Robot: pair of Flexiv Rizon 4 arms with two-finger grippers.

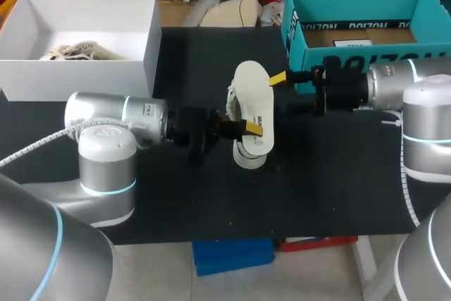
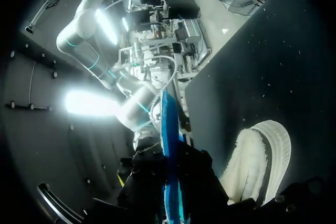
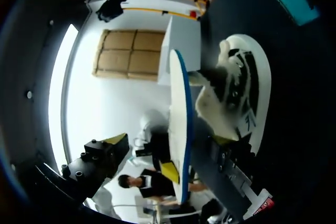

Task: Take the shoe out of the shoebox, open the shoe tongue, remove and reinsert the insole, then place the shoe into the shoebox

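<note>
Left gripper [image 1: 243, 127] clamped on the white insole [image 1: 252, 93] (blue underside), held roughly flat over the shoe [image 1: 248, 154] lying mid table [image 1: 331, 174], right gripper [image 1: 285, 91] fingers apart either side of the insole's far end.

Robot lab bench, pretty obvious from the hardware.

Two chunky silver-grey robot arms with glowing cyan rings at the joints hang over a matte black tabletop [image 1: 338, 188], the left arm [image 1: 106, 139] coming in from one side and the right arm [image 1: 423, 103] from the other. A ribbed white cable hose [image 1: 35, 147] runs along the left one, so it's a proper wired-up rig and nothing homey. At the back of the table sit an open white cardboard box [image 1: 84, 72] and an open teal cardboard box [image 1: 294, 33], well apart.
</note>
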